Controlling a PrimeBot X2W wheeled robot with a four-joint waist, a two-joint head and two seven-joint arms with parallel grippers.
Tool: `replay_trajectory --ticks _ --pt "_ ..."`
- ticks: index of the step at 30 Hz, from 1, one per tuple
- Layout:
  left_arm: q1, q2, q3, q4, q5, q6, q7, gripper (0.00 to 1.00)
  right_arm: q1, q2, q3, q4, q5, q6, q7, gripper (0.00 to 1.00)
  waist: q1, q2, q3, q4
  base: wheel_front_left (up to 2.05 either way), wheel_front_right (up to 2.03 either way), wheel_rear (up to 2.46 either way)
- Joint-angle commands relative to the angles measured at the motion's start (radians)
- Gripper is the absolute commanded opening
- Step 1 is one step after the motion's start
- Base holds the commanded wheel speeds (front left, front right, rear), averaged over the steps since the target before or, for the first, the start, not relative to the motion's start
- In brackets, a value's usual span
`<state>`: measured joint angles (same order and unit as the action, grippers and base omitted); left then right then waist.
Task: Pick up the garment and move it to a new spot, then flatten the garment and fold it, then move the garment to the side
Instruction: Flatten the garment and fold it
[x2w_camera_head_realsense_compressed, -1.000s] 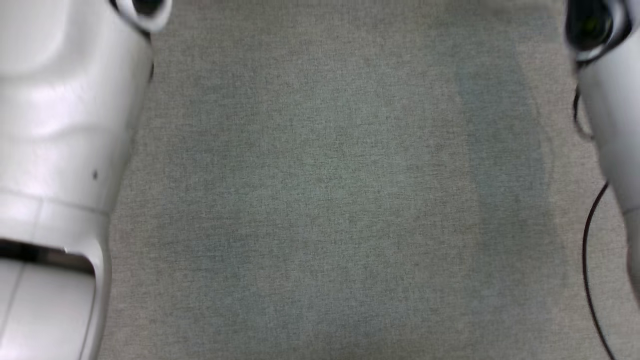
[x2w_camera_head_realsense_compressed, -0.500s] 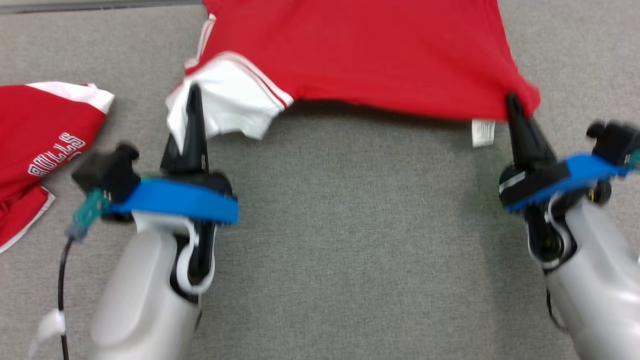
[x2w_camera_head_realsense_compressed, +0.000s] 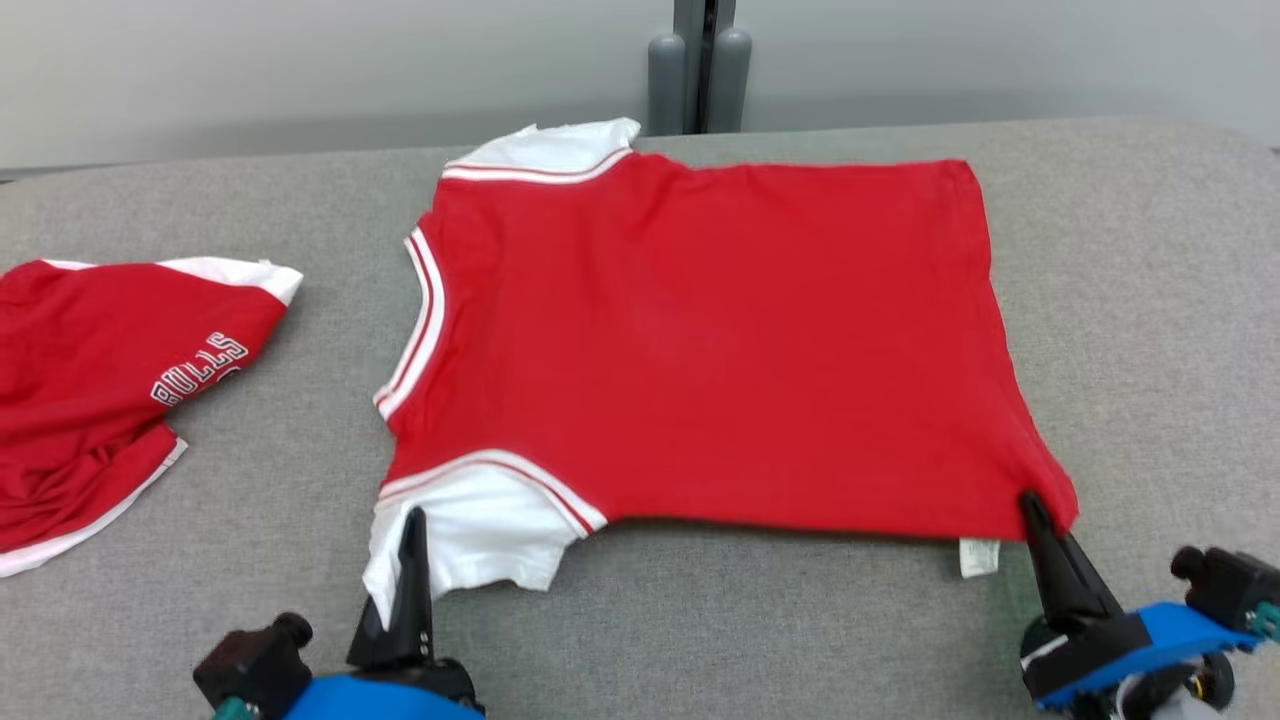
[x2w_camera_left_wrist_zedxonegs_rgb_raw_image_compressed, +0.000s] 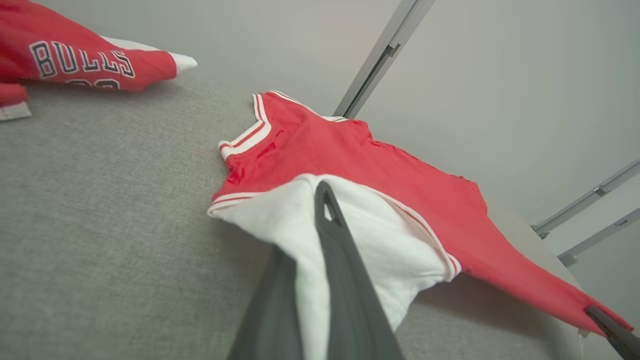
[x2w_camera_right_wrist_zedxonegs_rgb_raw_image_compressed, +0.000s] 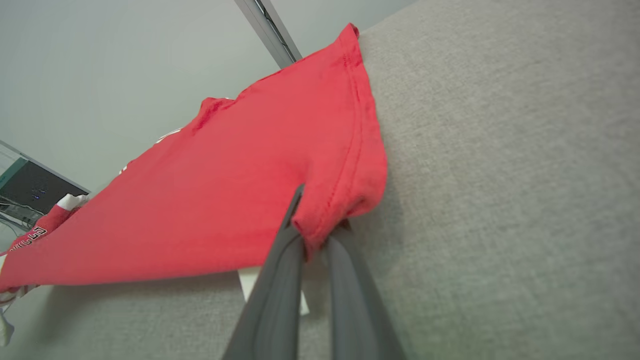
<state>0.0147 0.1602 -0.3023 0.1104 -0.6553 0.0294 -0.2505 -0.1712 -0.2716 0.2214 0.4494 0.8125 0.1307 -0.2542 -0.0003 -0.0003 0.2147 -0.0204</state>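
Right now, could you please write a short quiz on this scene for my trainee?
1. True or false: the left gripper is shut on the white sleeve of the red garment.
2. Which part of that garment does the right gripper pinch? A) the collar B) a hem corner C) the far sleeve
3. Fill in: the second garment, lying on the robot's left, reads "____".

Key: 1 true; 2 B; 3 BULLS.
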Motion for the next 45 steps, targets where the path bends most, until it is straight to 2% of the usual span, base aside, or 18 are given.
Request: replay_trajectory --ticks 1,6,12,23,33,45 --pt "0.029 0.006 0.000 -0.022 -0.003 0.008 0.003 0.00 0.042 -0.006 -0.022 -0.025 -0.013 0.000 0.012 0.00 0.0003 0.0003 -0.009 -0.003 0.00 0.00 0.00" --pt "0.093 -0.011 -0.006 -0.084 -0.044 0.012 0.026 0.00 0.156 0.016 -0.087 -0.121 -0.034 0.000 0.081 0.00 0.0003 0.0003 -0.018 0.002 0.00 0.00 0.00" --pt "0.072 0.000 -0.019 -0.100 -0.034 0.017 0.046 0.00 0.188 0.067 -0.154 -0.196 -0.087 0.000 0.143 0.00 0.0003 0.0003 -0.015 -0.003 0.00 0.00 0.00" --pt "-0.041 0.015 -0.036 -0.020 -0.040 -0.032 0.075 0.00 0.148 0.133 -0.196 -0.263 -0.125 0.000 0.238 0.00 0.0003 0.0003 0.002 -0.018 0.00 0.00 0.00" --pt "-0.191 0.047 -0.051 0.059 -0.021 -0.062 0.138 0.00 0.022 0.112 -0.184 -0.204 -0.118 0.000 0.306 0.00 0.0003 0.0003 0.038 -0.038 0.00 0.00 0.00" --pt "-0.420 0.062 -0.071 0.225 -0.003 -0.100 0.192 0.00 -0.209 0.089 -0.162 -0.027 -0.119 0.000 0.349 0.00 0.0003 0.0003 0.097 -0.037 0.00 0.00 0.00"
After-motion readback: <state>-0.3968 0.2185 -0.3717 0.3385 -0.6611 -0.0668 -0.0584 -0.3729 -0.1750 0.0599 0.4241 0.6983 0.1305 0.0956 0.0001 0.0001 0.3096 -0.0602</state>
